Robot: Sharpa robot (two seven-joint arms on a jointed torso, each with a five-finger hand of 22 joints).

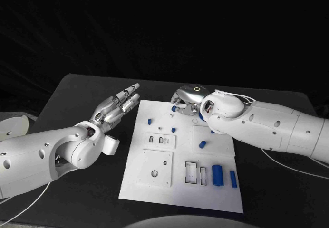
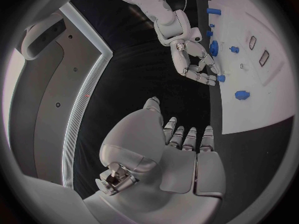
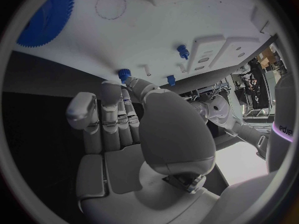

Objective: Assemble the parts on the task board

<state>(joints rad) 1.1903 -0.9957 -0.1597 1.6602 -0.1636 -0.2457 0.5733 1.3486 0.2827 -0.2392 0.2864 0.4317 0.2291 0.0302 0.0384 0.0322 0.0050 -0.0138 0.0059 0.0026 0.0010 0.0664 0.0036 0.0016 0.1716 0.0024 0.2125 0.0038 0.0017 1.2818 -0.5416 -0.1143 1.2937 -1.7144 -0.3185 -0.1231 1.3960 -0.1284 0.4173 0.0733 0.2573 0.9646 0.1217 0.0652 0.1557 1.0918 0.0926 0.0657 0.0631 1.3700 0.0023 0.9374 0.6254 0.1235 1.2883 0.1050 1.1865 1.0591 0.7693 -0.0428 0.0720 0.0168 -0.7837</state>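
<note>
The white task board [image 1: 181,187] lies in the middle of the black table [image 1: 75,90]. The left hand [image 1: 118,107] hovers over the table just beside the board's 10 o'clock edge, with its fingers stretched flat and apart, holding nothing. The right hand [image 1: 189,99] is over the board's 12 o'clock edge with its fingers curled downward; in the left wrist view its fingertips [image 2: 212,79] are very close to a small blue peg [image 2: 221,78], but it cannot be told whether they already pinch it.

The parts look like rigid plastic, light and smooth, so they may slip or roll. The small pegs should be pinched at the sides near the top; the big cylinder [image 1: 217,175] is better taken across its middle.

In the head view, about seven blue parts can be counted on the board: the big cylinder and a thinner rod [image 1: 233,179] at about 5 o'clock, one medium peg [image 1: 202,144] near the centre, and around four tiny pegs toward 12 o'clock, for example one at [image 1: 150,121]. Two raised white plates with slots are also there, a small one [image 1: 161,140] and a larger one [image 1: 156,167].
</note>
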